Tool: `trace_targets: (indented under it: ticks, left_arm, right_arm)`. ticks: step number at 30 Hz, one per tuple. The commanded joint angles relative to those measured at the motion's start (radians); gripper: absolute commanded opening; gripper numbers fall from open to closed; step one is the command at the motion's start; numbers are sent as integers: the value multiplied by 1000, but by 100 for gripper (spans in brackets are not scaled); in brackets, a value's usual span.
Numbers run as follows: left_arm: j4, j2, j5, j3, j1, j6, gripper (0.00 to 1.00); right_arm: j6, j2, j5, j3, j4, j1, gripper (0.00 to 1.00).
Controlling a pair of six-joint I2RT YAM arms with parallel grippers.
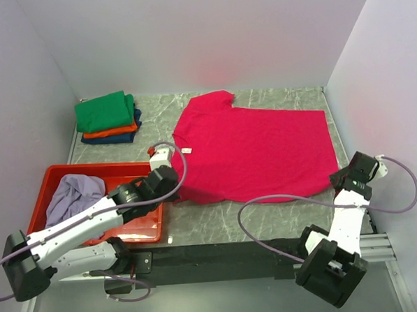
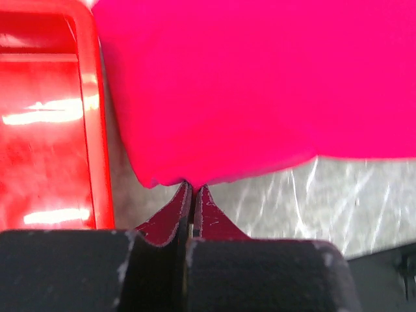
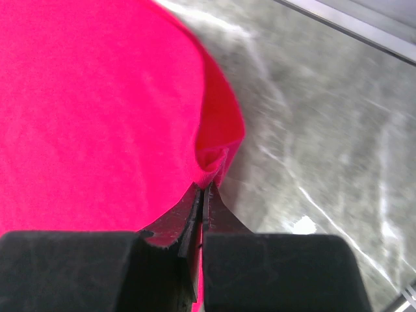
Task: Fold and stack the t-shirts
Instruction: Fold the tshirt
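1. Just left of the left gripper (image 2: 194, 188) sat the red tray (image 2: 91, 130), with the pale lavender t-shirt (image 1: 74, 194) heaped inside.
2. Far beyond its jaws lay a folded stack: green t-shirt (image 1: 105, 111) over orange t-shirt (image 1: 109, 131) over dark blue t-shirt (image 1: 113, 138).
3. Those jaws were pinched tight on the near edge of the crimson-pink t-shirt (image 1: 257, 153).
4. That shirt lay spread between both grippers.
5. The right gripper (image 3: 203, 188) was clamped on the shirt's bunched edge.

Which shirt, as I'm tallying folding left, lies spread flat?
The crimson-pink t-shirt, mid-table. The green, orange and dark blue stack is folded; the lavender shirt is bunched in the red tray.
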Motion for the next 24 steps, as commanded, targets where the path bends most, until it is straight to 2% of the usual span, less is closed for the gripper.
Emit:
trace_targets:
  ticks: [1,7,24]
  left_arm:
    - [129,50,2,90,47,78,1]
    - [217,197,52,185,118,178,1]
    - [369,596,165,488,296,373,0]
  right_arm:
    - [-29,35,17,88,73,44,0]
    - [-34,176,114,183,85,164,0]
    - [-35,590,196,448,127,245,0]
